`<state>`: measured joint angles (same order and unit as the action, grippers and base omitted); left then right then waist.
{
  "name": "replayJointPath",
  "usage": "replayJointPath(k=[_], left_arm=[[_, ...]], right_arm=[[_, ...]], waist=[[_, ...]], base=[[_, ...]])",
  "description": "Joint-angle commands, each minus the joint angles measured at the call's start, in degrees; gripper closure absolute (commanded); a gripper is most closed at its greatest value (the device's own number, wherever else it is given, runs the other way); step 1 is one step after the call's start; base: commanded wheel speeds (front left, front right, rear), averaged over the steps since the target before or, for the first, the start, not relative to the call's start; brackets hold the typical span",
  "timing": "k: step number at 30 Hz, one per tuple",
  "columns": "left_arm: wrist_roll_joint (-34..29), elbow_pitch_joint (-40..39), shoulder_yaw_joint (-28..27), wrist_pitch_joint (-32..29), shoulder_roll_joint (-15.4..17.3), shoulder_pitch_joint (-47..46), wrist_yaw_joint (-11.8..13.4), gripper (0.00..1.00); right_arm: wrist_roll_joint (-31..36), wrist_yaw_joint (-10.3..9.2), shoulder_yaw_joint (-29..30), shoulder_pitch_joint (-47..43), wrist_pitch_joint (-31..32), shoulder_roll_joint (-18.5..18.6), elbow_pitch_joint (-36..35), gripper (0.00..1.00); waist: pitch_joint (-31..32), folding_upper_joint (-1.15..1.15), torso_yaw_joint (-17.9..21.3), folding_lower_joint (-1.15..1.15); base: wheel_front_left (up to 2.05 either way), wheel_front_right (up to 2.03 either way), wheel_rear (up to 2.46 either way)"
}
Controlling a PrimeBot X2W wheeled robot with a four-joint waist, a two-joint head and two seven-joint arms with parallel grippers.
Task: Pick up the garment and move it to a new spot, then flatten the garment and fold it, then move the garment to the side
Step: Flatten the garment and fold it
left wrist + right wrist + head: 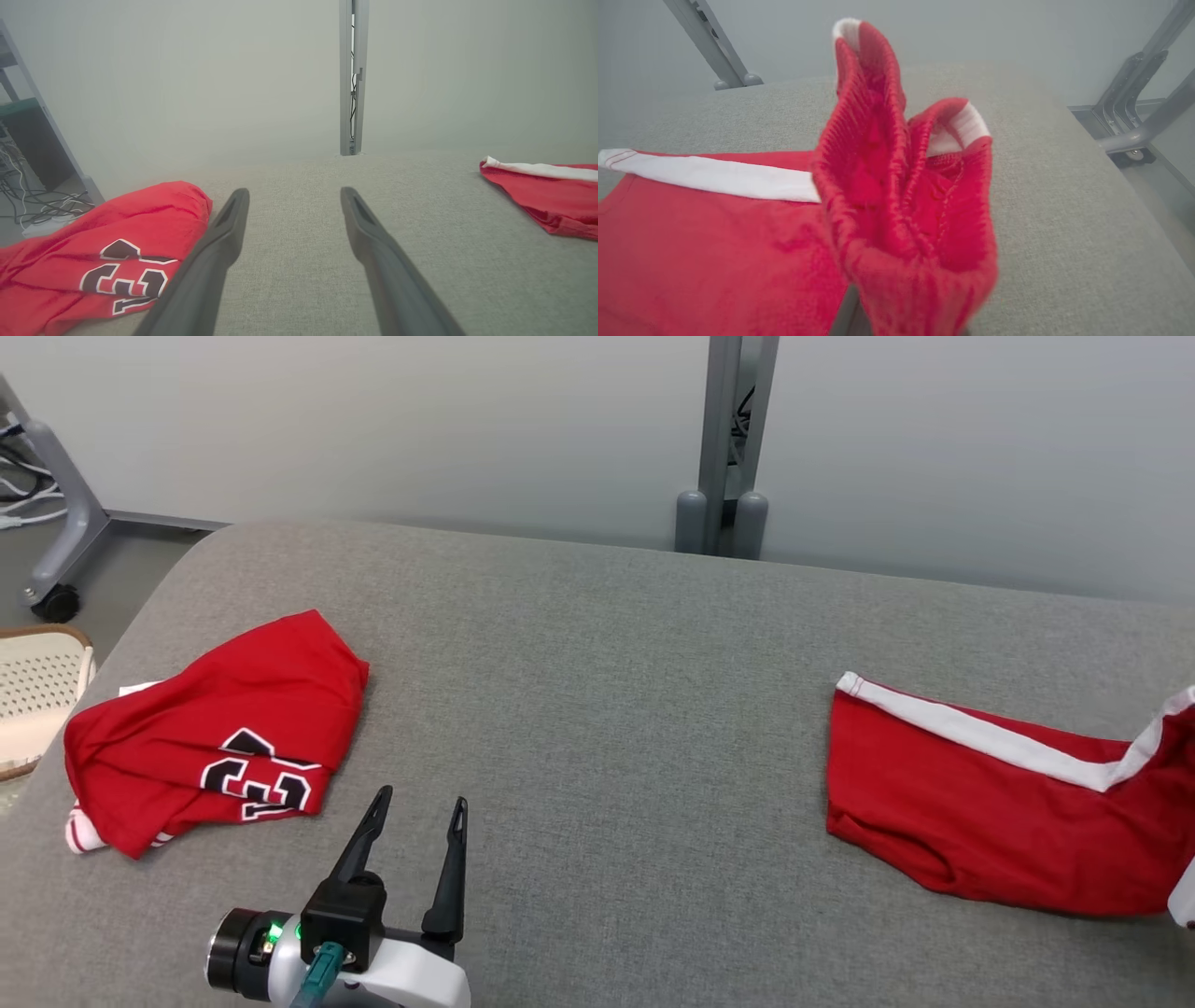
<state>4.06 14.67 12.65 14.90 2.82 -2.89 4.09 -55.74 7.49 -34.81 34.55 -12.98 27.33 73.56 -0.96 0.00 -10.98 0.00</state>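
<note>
A grey fabric-covered table (597,644) fills the scene in front of a pale wall. On its right side lie the red shorts (980,803), with a white stripe along their far edge. One leg is flat on the table, and the waistband (896,177) end rises off it at the right edge.

Your right pincer is at that bunched waistband, its fingers out of the head camera's view. They are closed together. The ribbed band stands up in front of the right wrist camera, which suggests they are clamped on it. Your left pincer (420,800) hovers low at the near left, fingers spread apart and holding nothing. Just to its left lies a crumpled red jersey (224,737) with a black and white number, well apart from the shorts.

The step in hand looks like folding the shorts, bringing the waistband end over towards the leg end. Leave the leg end lying on the table as you fold, so it does not drag or twist. Head left to lay the waistband on the leg end, clear of the jersey. The grip seems to be on a thin layer of band, so move smoothly, as a jerk might let it slip.
</note>
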Motion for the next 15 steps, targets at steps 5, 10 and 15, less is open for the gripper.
replayJointPath(k=[5,10,15], left_arm=[[-0.2,-0.3,-0.5,0.2,0.2,-0.8,-0.3,0.0],[0.6,0.2,-0.8,0.2,0.2,-0.1,0.0,0.0],[0.7,0.5,-1.0,0.2,0.2,-0.3,-0.1,0.0]], right_arm=[[2.2,0.02,1.1,2.2,1.3,-1.5,0.3,1.0],[2.0,0.02,1.9,4.6,3.0,-5.6,0.3,1.0],[2.8,0.02,0.9,6.4,4.1,-8.9,0.1,1.0]], waist=[[0.2,0.0,-1.5,0.0],[0.9,0.0,-1.7,0.0],[1.3,0.0,-1.5,0.0]], base=[[0.0,0.0,0.0],[0.0,0.0,0.0],[0.0,0.0,0.0]])
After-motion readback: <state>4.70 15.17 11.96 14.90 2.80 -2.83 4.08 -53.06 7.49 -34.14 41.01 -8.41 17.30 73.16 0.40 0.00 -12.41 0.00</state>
